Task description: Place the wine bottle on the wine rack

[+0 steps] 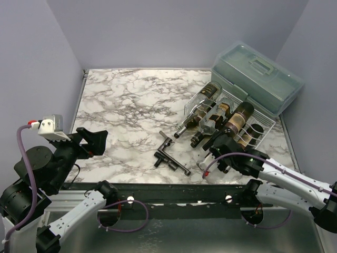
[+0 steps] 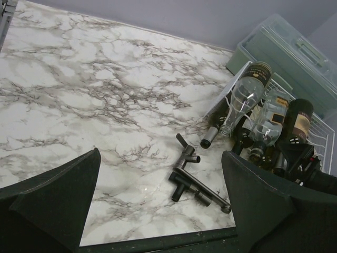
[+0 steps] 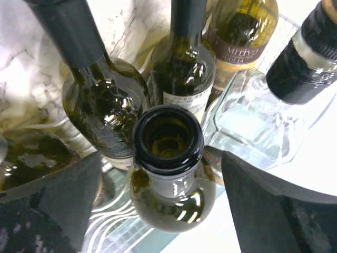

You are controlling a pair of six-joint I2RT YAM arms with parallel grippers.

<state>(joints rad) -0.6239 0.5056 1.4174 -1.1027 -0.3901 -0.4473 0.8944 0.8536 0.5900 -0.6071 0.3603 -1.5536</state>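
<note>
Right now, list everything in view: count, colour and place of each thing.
table: one, white marble with grey veins, under everything
wine rack: one, silver wire, right side of the table
wine bottles: at least five, dark green and clear, in the rack with necks toward the arms; exact count unclear
plastic box: one, translucent grey-green, lidded, behind the rack in the far right corner
metal tool: one, dark, cross-shaped, on the table left of the rack
left gripper: one, black, open, over the table's left side
right gripper: one, black, open, at the rack, open-necked bottle between its fingers
</note>
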